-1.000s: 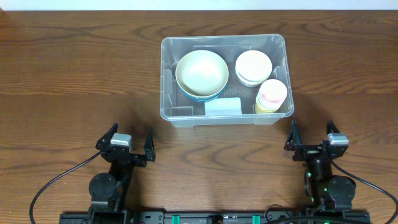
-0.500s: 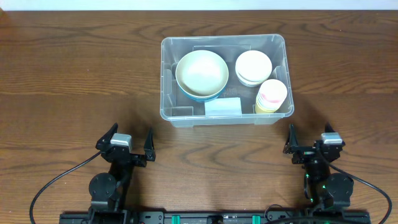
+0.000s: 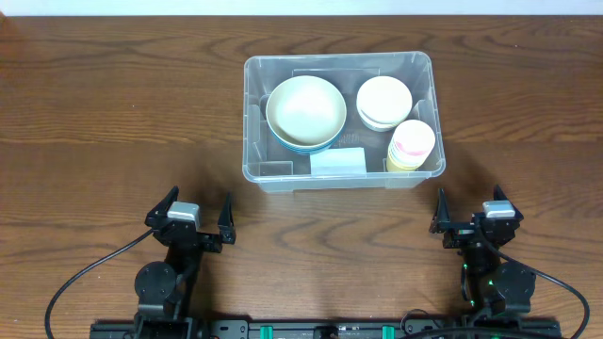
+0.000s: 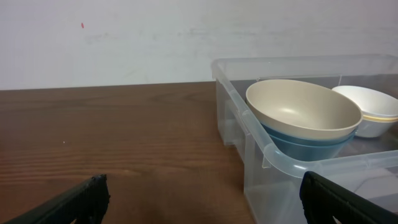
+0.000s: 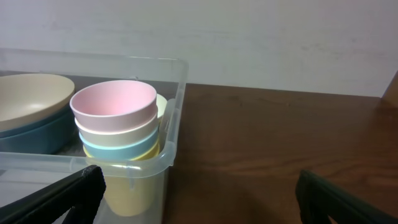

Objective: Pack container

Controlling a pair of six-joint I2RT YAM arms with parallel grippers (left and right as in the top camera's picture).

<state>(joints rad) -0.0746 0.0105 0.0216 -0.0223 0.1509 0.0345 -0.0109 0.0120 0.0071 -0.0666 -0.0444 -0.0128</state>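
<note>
The container (image 3: 251,141) is sitting on the wooden surface (image 3: 113,113), toward the far side and slightly right of centre. It is standing upright with its open top facing the overhead camera.

Inside the container, a cream bowl (image 3: 304,107) is nesting in a blue bowl (image 3: 300,147) in the left half. A stack of white bowls (image 3: 383,100) is occupying the far right corner. A stack of cups (image 3: 413,139), with a pink cup on top, is standing in the near right corner, just beside the container wall. A pale label (image 3: 337,162) is showing at the near wall, between the blue bowl and the cups.

The left end effector (image 3: 200,196) is resting at the near edge of the surface, to the left of the container and well apart from it. Its fingers are spread wide and are grasping nothing. In the left wrist view, the near left corner of the container is appearing between the two fingers, with bare wood on the left.

The right end effector (image 3: 470,195) is resting at the near edge, just right of the container's near right corner and apart from it. Its fingers are also spread wide and are gripping nothing. In the right wrist view, the stack of cups is appearing behind the clear wall, above the left finger.
</note>
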